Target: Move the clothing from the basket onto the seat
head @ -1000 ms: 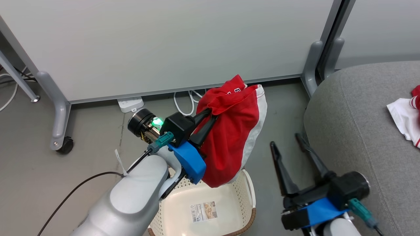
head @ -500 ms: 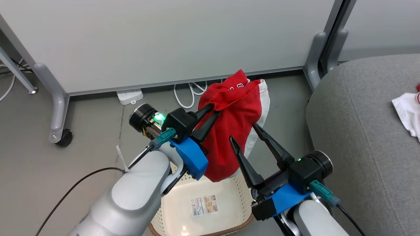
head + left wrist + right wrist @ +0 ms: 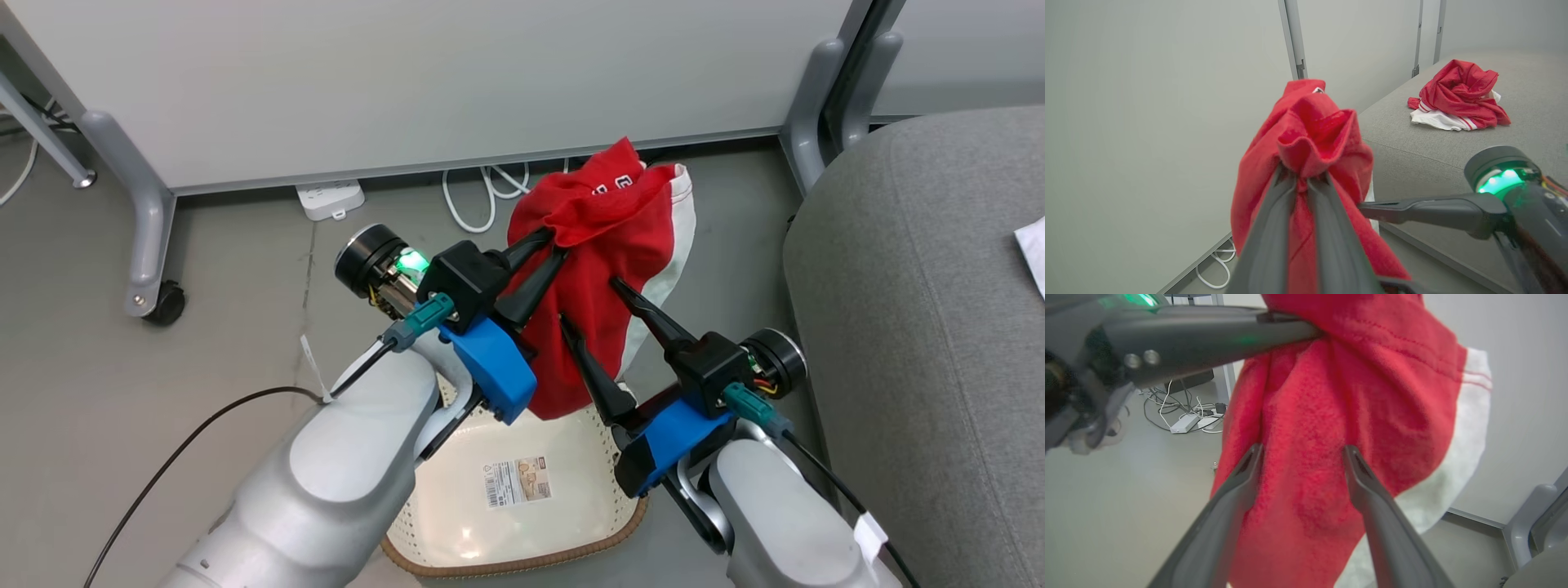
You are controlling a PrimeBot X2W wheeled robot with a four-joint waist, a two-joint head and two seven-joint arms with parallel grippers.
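- Jaws of the left gripper (image 3: 555,242) were closed tight on a bunched fold near the top of the red garment (image 3: 608,237). It hung in the air above the basket (image 3: 490,566), with its lower end just over the far wall of the basket.
- Jaws of the right gripper (image 3: 589,300) stood wide open, one finger on each side of the hanging cloth, a little above the basket. They gripped nothing.
- The other garment (image 3: 1457,96) lay already on the seat (image 3: 914,327), which stood to the right of the basket.
- In my judgement, only a small fold was pinched. A quick swing away from the basket could let the soft cloth slip out and fall on the floor (image 3: 204,327) beside the basket.
- If the right jaws closed on too thin a layer, or pulled against the left grip, the cloth could come free on one side.
- The long hanging end could also catch on the basket rim and drag the light basket along.
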